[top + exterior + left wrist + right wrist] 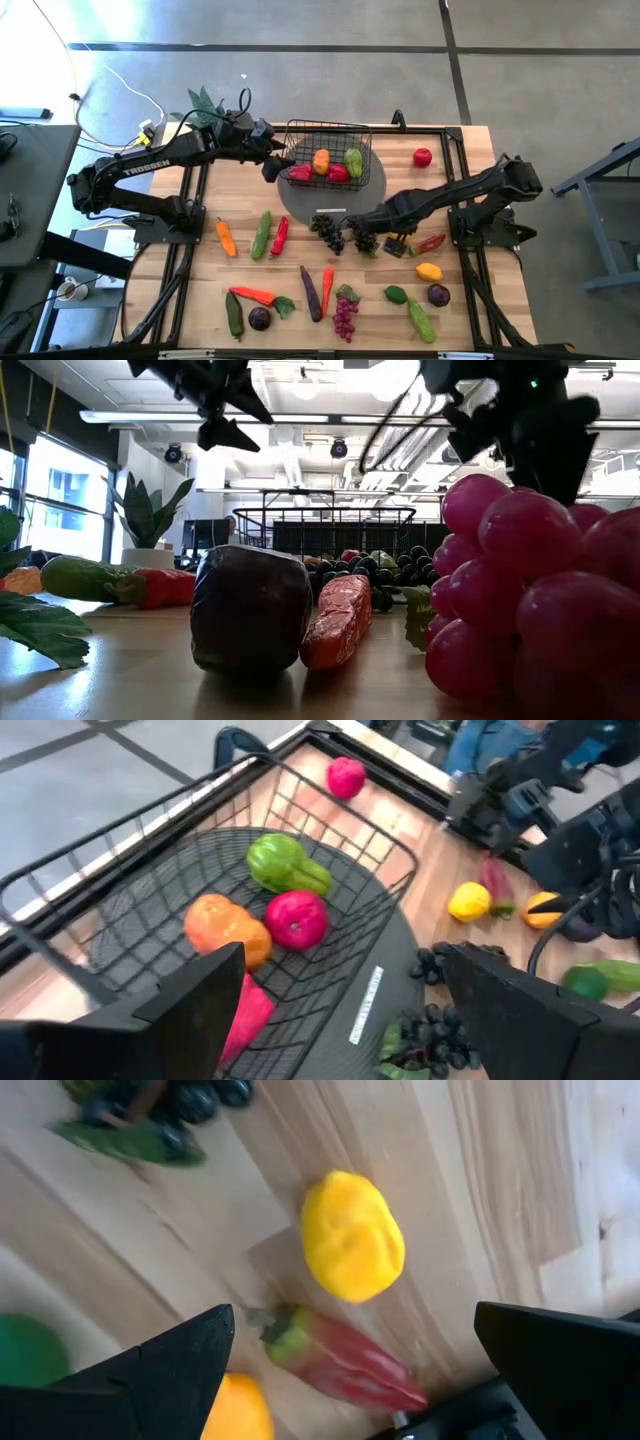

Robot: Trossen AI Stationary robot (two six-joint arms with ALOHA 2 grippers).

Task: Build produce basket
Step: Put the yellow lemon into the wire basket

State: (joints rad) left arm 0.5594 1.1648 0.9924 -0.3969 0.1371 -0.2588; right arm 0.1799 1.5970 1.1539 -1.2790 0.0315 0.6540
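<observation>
A: Where do we stand? The basket (330,150) sits at the middle of the worktop's far edge, on a grey disc (372,192). It holds an orange fruit (321,160), a green one (353,161) and two red ones.

B: Our left pincer (270,166) hangs at the basket's left side. In its wrist view the fingers (195,1010) stand wide apart with nothing between them. The red pepper (242,1015) lies in the basket just past one finger.

A: And the right pincer (366,240)?

B: Low near the worktop's middle, to the right of a dark grape bunch (328,231). Its fingers (160,1365) gape wide too, empty, with a lemon (352,1248) and a chilli (340,1365) showing between them on the wood.

A: How will the produce handle?

B: We judge it light, hollow toy stuff, smooth and fairly stiff. The round pieces may roll or squirt out, so we would pinch them across the middle. Long ones like the carrot (327,283) we would take across the narrow width, mid-length. Grapes look lumpy and loose; grip the thick part of the bunch.

A: Any writing?

B: "TROSSEN" in white on the left arm (140,165). A white label strip on the disc is unreadable.
</observation>
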